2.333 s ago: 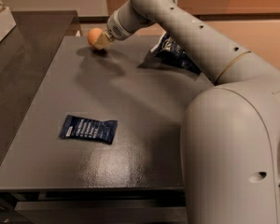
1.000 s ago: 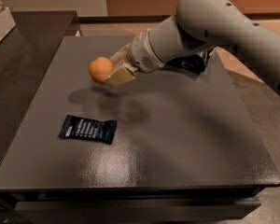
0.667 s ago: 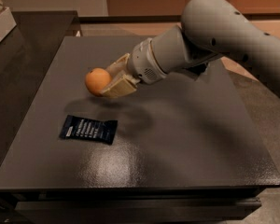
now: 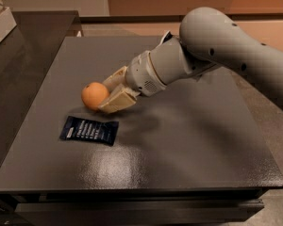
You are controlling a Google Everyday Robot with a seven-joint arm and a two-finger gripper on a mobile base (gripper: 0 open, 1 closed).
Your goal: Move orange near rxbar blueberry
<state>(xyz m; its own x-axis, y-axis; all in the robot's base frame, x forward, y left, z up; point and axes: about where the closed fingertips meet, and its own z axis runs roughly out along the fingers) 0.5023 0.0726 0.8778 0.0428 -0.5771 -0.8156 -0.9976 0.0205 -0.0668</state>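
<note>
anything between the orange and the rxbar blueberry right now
Nothing: only bare dark table separates the orange, held in the gripper, from the rxbar blueberry, in the camera view.

1 high camera looks down on table (image 4: 193,145); gripper (image 4: 106,93) centre-left.

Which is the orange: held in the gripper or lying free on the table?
Held. The gripper, just behind the rxbar blueberry, clamps the orange between its fingers.

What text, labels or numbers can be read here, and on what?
On the bar: lines of white text, too blurred to read.
On the orange, gripped by the claw near the bar: none.
On the arm and the table: none.
</note>
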